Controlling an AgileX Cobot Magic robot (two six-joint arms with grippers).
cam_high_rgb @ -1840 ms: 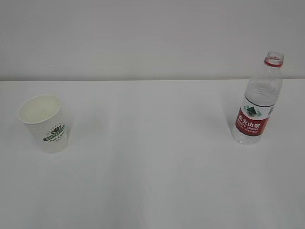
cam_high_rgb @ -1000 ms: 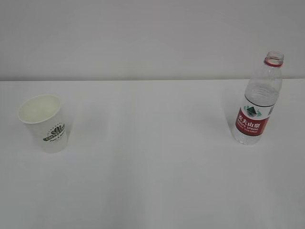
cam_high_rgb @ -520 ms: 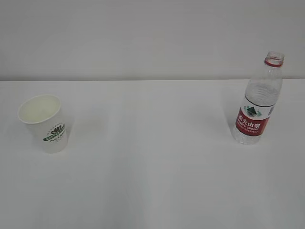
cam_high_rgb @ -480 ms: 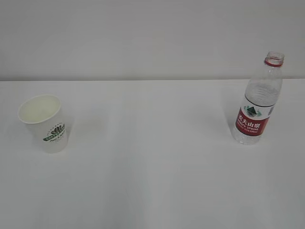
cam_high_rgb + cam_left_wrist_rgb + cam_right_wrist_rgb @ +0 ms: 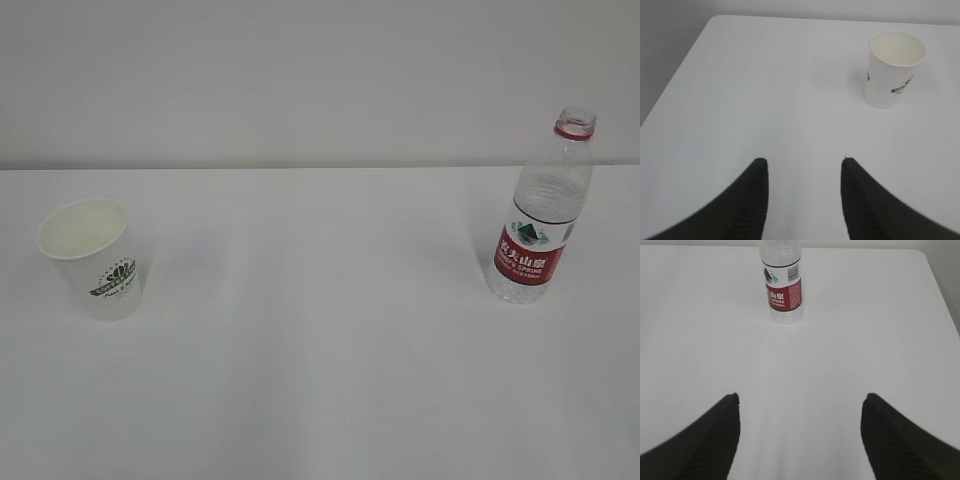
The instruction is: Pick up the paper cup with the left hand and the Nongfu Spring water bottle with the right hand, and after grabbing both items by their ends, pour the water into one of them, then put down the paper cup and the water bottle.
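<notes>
Tapered paper cup (image 5: pixel 92 257), ribbed bottle (image 5: pixel 541 212)

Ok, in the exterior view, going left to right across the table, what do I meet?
paper cup → bare white table → Nongfu Spring water bottle, uncapped. Both stand upright; no gripper shows in this view.

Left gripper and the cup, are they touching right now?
Apart. The left wrist view shows the left gripper open and empty, with bare table between its fingertips and the cup standing farther off to the right.
</notes>
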